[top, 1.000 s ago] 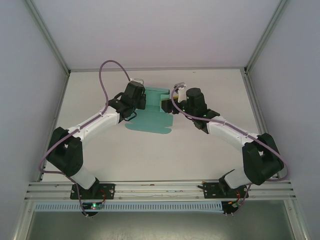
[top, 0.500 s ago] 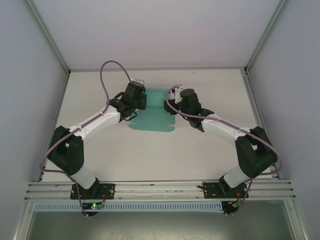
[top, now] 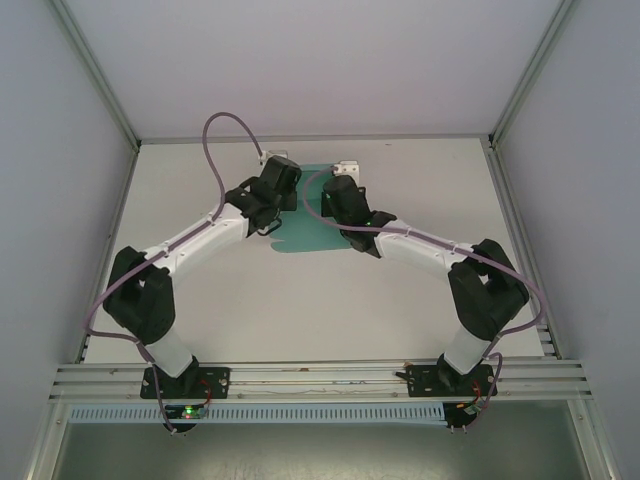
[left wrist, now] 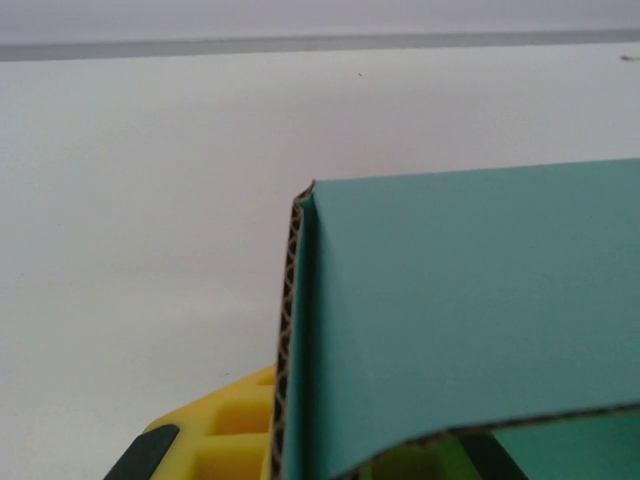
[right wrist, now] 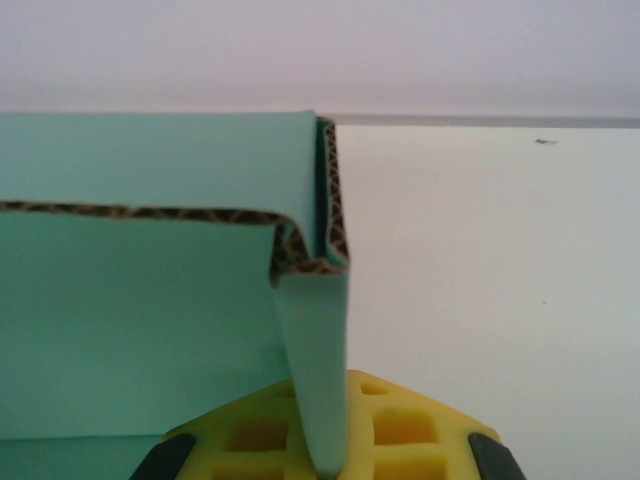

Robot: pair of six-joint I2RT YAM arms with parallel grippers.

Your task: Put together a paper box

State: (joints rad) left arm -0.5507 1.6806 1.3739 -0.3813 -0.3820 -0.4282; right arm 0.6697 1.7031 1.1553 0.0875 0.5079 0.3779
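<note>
1. Paper box (top: 308, 228) is lying half-folded on the far middle of the desk (top: 300, 310), with its side walls standing up.
2. Left gripper (top: 285, 190) is sitting at the box's left wall, jaws clamped on the card, likely keeping that wall upright.
3. Right gripper (top: 330, 195) is pinching the box's right folded-over wall, jaws clamped on it, likely pressing the double fold so it locks.

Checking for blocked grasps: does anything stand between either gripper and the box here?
Nothing visible does. The left gripper and right gripper sit right at the box, one on each side, each shut on a raised card edge. The wrist views show the card directly at each gripper.
</note>
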